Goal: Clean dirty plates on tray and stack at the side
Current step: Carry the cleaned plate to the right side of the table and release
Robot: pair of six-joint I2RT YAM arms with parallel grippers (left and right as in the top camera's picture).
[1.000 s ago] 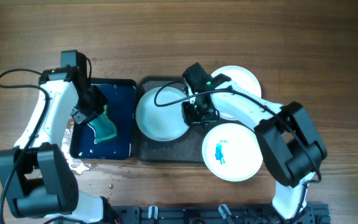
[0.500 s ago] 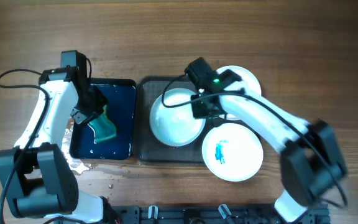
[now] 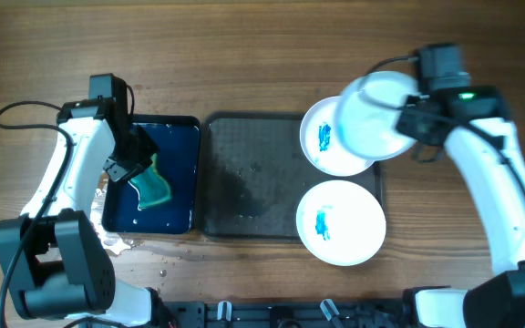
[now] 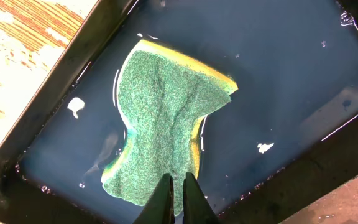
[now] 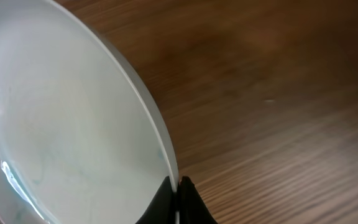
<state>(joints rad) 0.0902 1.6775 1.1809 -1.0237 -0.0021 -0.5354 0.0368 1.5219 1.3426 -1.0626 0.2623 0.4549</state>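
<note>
Fig. Overhead view with both wrist views.

**Plates.** All three are round, so none has a long axis. The held plate (image 3: 376,114) sits at the upper right of the overhead frame, hollow side up. Its left part overlaps the upper plate (image 3: 319,153); contact between the two can't be judged. In the right wrist view its face is pale with faint greenish streaks. The upper plate lies face up on the upper right corner of the tray (image 3: 253,173), and its blue smear (image 3: 324,137) runs top to bottom of the frame. The lower plate (image 3: 352,228) lies face up at the tray's lower right, apart from the other two. Its smear (image 3: 323,223) also runs top to bottom.

**Right gripper** (image 5: 178,186). Fingers pressed together, pinching the held plate's rim at the plate's right edge (as seen from overhead), w/ bare wooden table (image 5: 278,93) beyond.

**Left gripper** (image 4: 178,183). Fingers nearly together, empty, just above the lower edge of the green sponge (image 4: 160,118). The sponge lies flat in the wet dark-blue tray (image 3: 179,146), at centre left of the overhead frame and just beside the grey tray.
</note>
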